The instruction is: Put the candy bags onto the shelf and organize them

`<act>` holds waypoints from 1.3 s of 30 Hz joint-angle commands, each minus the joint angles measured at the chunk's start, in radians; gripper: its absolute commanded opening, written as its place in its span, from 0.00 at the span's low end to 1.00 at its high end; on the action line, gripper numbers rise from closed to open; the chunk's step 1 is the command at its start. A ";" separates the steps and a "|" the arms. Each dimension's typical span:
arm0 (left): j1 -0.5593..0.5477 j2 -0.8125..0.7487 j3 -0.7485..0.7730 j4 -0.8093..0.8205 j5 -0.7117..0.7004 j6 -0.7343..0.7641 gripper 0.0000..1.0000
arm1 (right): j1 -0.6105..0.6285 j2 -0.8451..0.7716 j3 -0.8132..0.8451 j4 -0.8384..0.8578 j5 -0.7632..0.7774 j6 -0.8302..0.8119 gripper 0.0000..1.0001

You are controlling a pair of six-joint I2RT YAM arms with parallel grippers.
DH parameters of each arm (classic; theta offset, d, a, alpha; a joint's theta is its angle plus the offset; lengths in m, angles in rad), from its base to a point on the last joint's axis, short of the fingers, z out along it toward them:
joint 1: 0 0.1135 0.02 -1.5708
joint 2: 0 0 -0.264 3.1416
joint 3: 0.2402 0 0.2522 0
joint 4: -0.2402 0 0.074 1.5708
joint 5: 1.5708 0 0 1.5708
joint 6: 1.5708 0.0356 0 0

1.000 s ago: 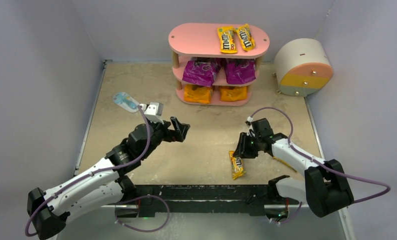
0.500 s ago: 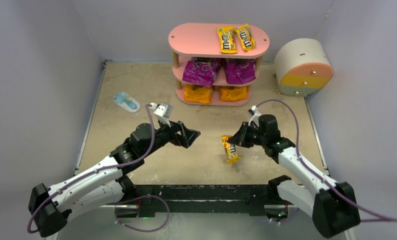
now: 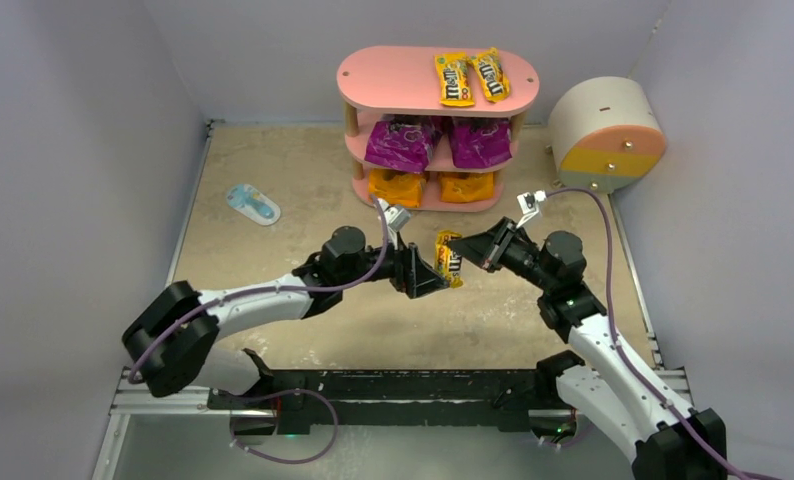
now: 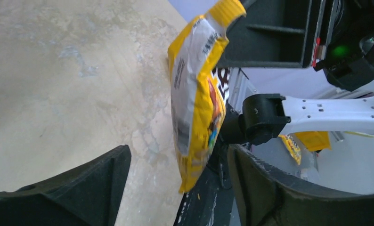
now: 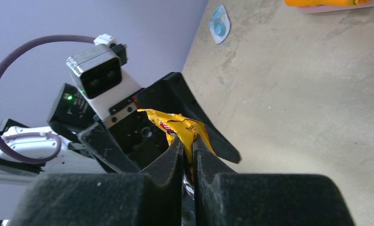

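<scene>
My right gripper [image 3: 465, 254] is shut on the top edge of a slim yellow M&M's packet [image 3: 448, 258] and holds it hanging in the air over the table's middle. In the right wrist view the jaws [image 5: 189, 146] pinch the packet [image 5: 178, 128]. My left gripper [image 3: 425, 272] is open with its jaws on either side of the packet's lower part [image 4: 194, 108], not closed on it. The pink shelf [image 3: 403, 75] holds two yellow packets [image 3: 453, 78] on top, two magenta bags [image 3: 403, 143] in the middle and two orange bags [image 3: 395, 187] at the bottom. Another yellow packet [image 4: 291, 147] shows in the left wrist view.
A round cream drawer unit [image 3: 606, 135] stands right of the shelf. A pale blue-white flat packet [image 3: 252, 203] lies at the left of the table. Grey walls close in three sides. A black rail [image 3: 393, 385] runs along the front edge.
My right gripper has lifted the yellow packet off the table and carried it away from the front edge toward the middle. My left arm has swung right, bringing its open jaws around the packet.
</scene>
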 commanded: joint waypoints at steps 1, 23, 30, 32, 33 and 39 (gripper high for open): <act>0.002 0.094 0.094 0.176 0.114 -0.038 0.70 | 0.007 -0.008 0.014 0.087 0.001 0.075 0.09; 0.025 -0.103 0.091 -0.499 0.374 0.918 0.00 | 0.009 -0.018 0.382 -0.700 -0.010 -0.650 0.87; 0.024 -0.036 0.200 -0.695 0.439 1.036 0.00 | 0.097 -0.009 0.383 -0.734 -0.177 -0.771 0.85; 0.024 -0.007 0.213 -0.704 0.434 1.032 0.00 | 0.209 0.025 0.389 -0.739 -0.141 -0.790 0.85; 0.024 0.002 0.215 -0.700 0.436 1.025 0.00 | 0.247 0.046 0.393 -0.735 -0.126 -0.795 0.84; 0.025 -0.002 0.207 -0.688 0.460 1.011 0.00 | 0.293 0.116 0.405 -0.723 -0.114 -0.830 0.79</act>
